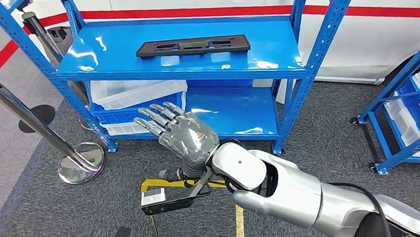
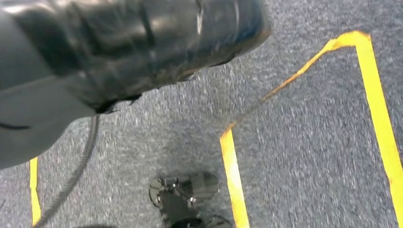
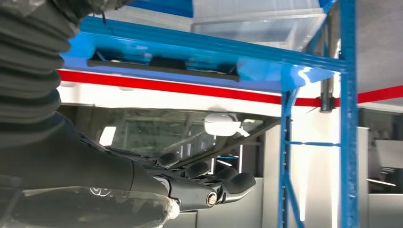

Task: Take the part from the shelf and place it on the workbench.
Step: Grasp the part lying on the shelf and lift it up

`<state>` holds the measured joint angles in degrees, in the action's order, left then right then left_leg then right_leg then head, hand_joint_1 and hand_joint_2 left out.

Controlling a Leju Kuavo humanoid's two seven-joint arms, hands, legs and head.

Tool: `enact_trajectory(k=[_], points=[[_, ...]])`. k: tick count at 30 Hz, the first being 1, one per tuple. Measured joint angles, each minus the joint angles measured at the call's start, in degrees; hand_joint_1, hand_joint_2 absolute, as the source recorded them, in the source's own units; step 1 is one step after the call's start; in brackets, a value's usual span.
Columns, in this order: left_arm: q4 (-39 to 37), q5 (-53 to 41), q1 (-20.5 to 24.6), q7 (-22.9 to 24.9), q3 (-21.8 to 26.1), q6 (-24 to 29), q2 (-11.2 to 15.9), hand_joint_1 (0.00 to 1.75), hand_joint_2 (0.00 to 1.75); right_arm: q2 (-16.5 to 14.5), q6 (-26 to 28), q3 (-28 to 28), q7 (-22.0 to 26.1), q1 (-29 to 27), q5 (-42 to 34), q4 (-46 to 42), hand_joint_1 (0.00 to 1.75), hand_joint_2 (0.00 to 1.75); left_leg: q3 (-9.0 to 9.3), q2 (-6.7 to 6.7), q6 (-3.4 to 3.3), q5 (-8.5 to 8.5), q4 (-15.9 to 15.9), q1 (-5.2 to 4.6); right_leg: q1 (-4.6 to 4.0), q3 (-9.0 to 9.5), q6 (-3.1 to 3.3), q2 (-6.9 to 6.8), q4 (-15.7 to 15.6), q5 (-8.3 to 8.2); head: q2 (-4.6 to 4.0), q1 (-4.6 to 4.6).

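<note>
A flat black rectangular part (image 1: 193, 45) with cut-outs lies on the top level of the blue shelf (image 1: 112, 53). My right hand (image 1: 182, 131) is raised in front of the shelf, higher than the part, fingers stretched out and apart, holding nothing. In the right wrist view the same hand (image 3: 190, 187) reaches forward empty, and the part (image 3: 161, 68) shows as a dark strip on the blue shelf edge. The left wrist view looks at grey carpet, with a grey cover (image 2: 119, 52) of my left arm at its edge; the hand's fingers are hidden.
White plastic bins (image 1: 136, 92) sit on the lower shelf level at the left. A chrome stanchion post with a round base (image 1: 81, 163) stands left of the shelf. A second blue rack (image 1: 408, 113) is at the right. Yellow tape (image 1: 239, 225) marks the carpet.
</note>
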<state>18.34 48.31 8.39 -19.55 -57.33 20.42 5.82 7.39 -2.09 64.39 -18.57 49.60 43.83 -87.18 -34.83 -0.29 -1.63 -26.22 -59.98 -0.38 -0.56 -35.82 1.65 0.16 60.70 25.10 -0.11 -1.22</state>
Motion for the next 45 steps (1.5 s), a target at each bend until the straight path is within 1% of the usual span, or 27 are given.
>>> enact_trajectory(k=[2,4,6,8,9,10,11,12,14,15,20,22,24,25,26,27,28,30,31,34,36,39,40,41,42,44,45], points=[[0.0,-0.4,0.0,0.5,0.1,0.8,0.1,0.0,0.0,-0.2,0.0,0.0,-0.1,-0.1,0.2,0.1,0.0,1.75,0.36,-0.11,-0.08,-0.05,0.9,-0.18,0.09,-0.13,-0.47,-0.07,-0.3,-0.25,0.0,-0.07],[0.0,-0.7,-0.1,1.0,0.1,1.5,0.1,0.0,0.0,-0.5,0.1,0.0,-0.1,-0.1,0.6,0.2,0.0,1.75,0.81,-0.1,-0.3,0.39,1.7,0.21,0.05,-0.4,-1.01,-0.08,0.4,0.27,0.0,-0.03],[0.0,-1.0,-0.1,1.3,0.1,1.8,0.1,0.0,0.0,-0.6,0.1,0.0,-0.1,-0.1,1.0,0.2,0.0,1.75,1.28,-0.07,-0.57,0.72,2.3,0.57,0.16,-2.36,-1.57,-0.05,4.7,2.73,0.0,0.03],[0.0,-1.0,0.0,1.3,0.1,1.8,0.1,0.0,0.0,-0.6,0.1,0.0,-0.1,-0.3,1.2,0.4,0.0,1.75,1.34,-0.1,-0.76,0.67,2.4,0.57,0.48,-5.88,-2.04,-0.03,11.8,5.66,0.0,0.04],[0.0,-1.0,-0.1,1.3,0.1,1.9,0.1,0.0,0.0,-0.6,0.1,0.0,-0.1,-0.5,1.2,0.5,0.0,1.75,1.35,-0.1,-0.77,0.62,2.3,0.56,0.64,-7.1,-2.22,-0.04,14.0,6.06,0.0,0.04],[0.0,-1.0,-0.1,1.3,0.1,1.9,0.1,0.0,0.0,-0.6,0.1,0.0,-0.1,-0.6,1.2,0.5,0.0,1.75,1.38,-0.13,-0.74,0.53,2.3,0.57,0.81,-7.5,-2.38,-0.05,14.5,5.49,0.0,0.04],[0.0,-1.0,-0.2,1.3,0.1,2.0,0.1,0.0,0.0,-0.6,0.1,0.0,-0.1,-0.7,1.3,0.6,0.0,1.75,1.43,-0.17,-0.67,0.41,2.1,0.58,0.96,-6.72,-2.46,-0.05,12.7,3.94,0.0,0.04],[0.0,-1.0,-0.2,1.3,0.1,2.0,0.1,0.0,0.0,-0.6,0.1,0.0,-0.1,-0.7,1.3,0.6,0.0,1.75,1.51,-0.25,-0.54,0.21,1.9,0.6,1.07,-4.95,-2.46,-0.05,9.0,1.85,0.0,0.05],[0.0,-1.0,-0.1,1.3,0.1,2.3,0.1,0.0,0.0,-0.7,0.1,0.0,-0.1,-0.6,1.6,0.7,0.0,1.75,1.39,-0.37,-0.09,-0.3,1.4,0.5,1.06,-1.56,-2.1,0.02,2.2,-0.42,0.0,0.03],[0.0,-0.9,-0.1,1.3,0.1,2.5,0.1,0.0,0.0,-0.8,0.1,0.0,-0.1,-0.6,1.9,0.7,0.0,1.75,1.26,-0.41,0.19,-0.45,1.2,0.45,0.95,-0.63,-1.83,0.07,0.3,-0.7,0.0,-0.01],[0.0,-0.3,-0.2,1.3,0.4,3.3,0.1,0.0,0.0,-1.2,0.0,0.0,0.0,-0.6,3.4,1.0,0.0,1.75,0.92,-0.34,1.55,-1.27,0.4,0.67,0.9,0.21,-0.32,0.07,-1.0,-0.53,0.0,-0.21],[0.0,-0.2,-0.2,1.3,0.6,3.4,0.1,0.0,0.0,-1.6,-0.1,0.1,0.0,-0.4,3.5,1.1,0.0,1.75,-1.76,-0.21,2.08,-3.83,-5.0,0.86,1.04,0.66,0.13,-0.06,-1.3,-0.45,0.0,-0.45],[0.0,-0.1,-0.3,1.3,0.9,3.6,0.2,0.0,0.0,-1.8,-0.3,0.1,0.0,-0.4,3.6,1.3,0.0,1.75,-6.06,-0.16,2.49,-6.31,-12.4,0.99,1.0,0.83,0.4,-0.16,-1.3,-0.25,0.0,-0.55],[0.0,0.0,-0.5,1.3,1.1,3.7,0.2,0.0,0.0,-1.9,-0.5,0.2,0.0,-0.5,3.7,1.4,0.0,1.75,-7.4,-0.15,2.6,-6.32,-14.2,1.02,0.99,0.9,0.43,-0.17,-1.3,-0.15,0.0,-0.55],[0.0,0.0,-0.6,1.3,1.1,3.7,0.2,0.0,0.0,-2.0,-0.7,0.3,0.0,-0.5,3.9,1.6,0.0,1.75,-7.74,-0.14,2.65,-5.26,-13.9,1.06,0.99,1.01,0.43,-0.15,-1.3,-0.04,0.0,-0.55],[0.0,0.0,-0.6,1.3,1.2,3.7,0.3,0.0,0.0,-2.2,-0.8,0.4,0.1,-0.6,3.9,1.7,0.0,1.75,-6.98,-0.12,2.64,-3.29,-11.5,1.11,1.0,1.19,0.36,-0.13,-1.3,0.1,0.0,-0.55],[0.0,0.0,-0.6,1.3,1.3,3.8,0.3,0.0,0.0,-2.4,-0.9,0.4,0.1,-0.6,4.0,1.7,0.0,1.75,-5.39,-0.05,2.57,-0.9,-7.6,1.16,1.01,1.42,0.24,-0.11,-1.3,0.29,0.0,-0.55],[0.0,0.1,-0.5,1.3,1.6,3.8,0.3,0.0,0.0,-2.7,-1.0,0.4,0.3,-0.5,3.9,1.9,0.0,1.75,-2.21,0.02,2.24,1.81,-0.7,0.95,0.82,1.72,-0.22,-0.07,-1.3,0.67,0.0,-0.55],[0.0,0.2,-0.5,1.3,1.7,3.9,0.3,0.0,0.0,-2.8,-1.0,0.4,0.4,-0.5,3.8,1.9,0.0,1.75,-1.43,0.02,1.99,2.05,1.0,0.83,0.72,1.78,-0.48,-0.06,-1.3,0.8,0.0,-0.51],[0.0,0.4,-0.7,1.3,2.0,4.0,0.4,0.0,0.0,-3.0,-1.0,0.5,0.6,-0.4,3.4,2.0,0.0,1.75,-0.99,-0.1,1.0,1.64,1.6,0.74,0.7,1.96,-1.26,-0.11,-1.4,1.16,0.0,-0.41],[0.0,0.5,-0.8,1.3,2.1,4.0,0.4,0.0,0.0,-3.1,-1.0,0.5,0.6,-0.2,3.3,2.0,0.0,1.75,-0.39,-0.12,0.27,1.49,2.0,0.94,0.74,1.05,-1.75,-0.12,1.0,2.53,0.0,-0.35],[0.0,0.4,-0.8,1.3,2.6,4.0,0.4,0.0,0.0,-3.1,-1.0,0.5,0.6,-0.1,3.3,2.1,0.0,1.75,0.31,-0.13,-0.54,0.91,2.0,0.87,0.72,-4.97,-1.99,-0.11,12.1,6.85,0.0,-0.26],[0.0,0.4,-0.8,1.3,2.7,4.0,0.4,0.0,0.0,-3.1,-1.1,0.5,0.6,-0.1,3.3,2.2,0.0,1.75,0.5,-0.15,-0.64,0.69,2.0,0.8,0.72,-7.1,-1.95,-0.11,15.4,7.51,0.0,-0.26],[0.0,0.4,-0.9,1.4,2.7,4.0,0.4,0.0,0.0,-3.1,-1.1,0.5,0.6,-0.2,3.4,2.3,0.0,1.75,0.74,-0.19,-0.67,0.44,2.0,0.75,0.7,-8.34,-1.85,-0.11,16.8,7.15,0.0,-0.26],[0.0,0.4,-1.0,1.4,2.7,4.0,0.4,0.0,0.0,-3.1,-1.2,0.5,0.5,-0.2,3.5,2.3,0.0,1.75,1.12,-0.28,-0.65,0.14,1.9,0.7,0.66,-8.32,-1.64,-0.1,15.7,5.48,0.0,-0.26],[0.0,0.4,-1.1,1.3,2.8,4.0,0.4,0.0,0.0,-3.1,-1.4,0.5,0.5,-0.1,3.9,2.5,0.0,1.75,2.13,-0.47,-0.5,-0.57,1.9,0.65,0.44,-5.36,-0.97,-0.08,8.0,0.26,0.0,-0.25],[0.0,0.4,-1.1,1.3,2.9,4.0,0.3,0.0,0.0,-3.1,-1.5,0.5,0.4,0.1,4.1,2.5,0.0,1.75,2.53,-0.55,-0.32,-0.96,1.8,0.57,0.24,-3.39,-0.6,-0.05,3.8,-1.57,0.0,-0.27]])
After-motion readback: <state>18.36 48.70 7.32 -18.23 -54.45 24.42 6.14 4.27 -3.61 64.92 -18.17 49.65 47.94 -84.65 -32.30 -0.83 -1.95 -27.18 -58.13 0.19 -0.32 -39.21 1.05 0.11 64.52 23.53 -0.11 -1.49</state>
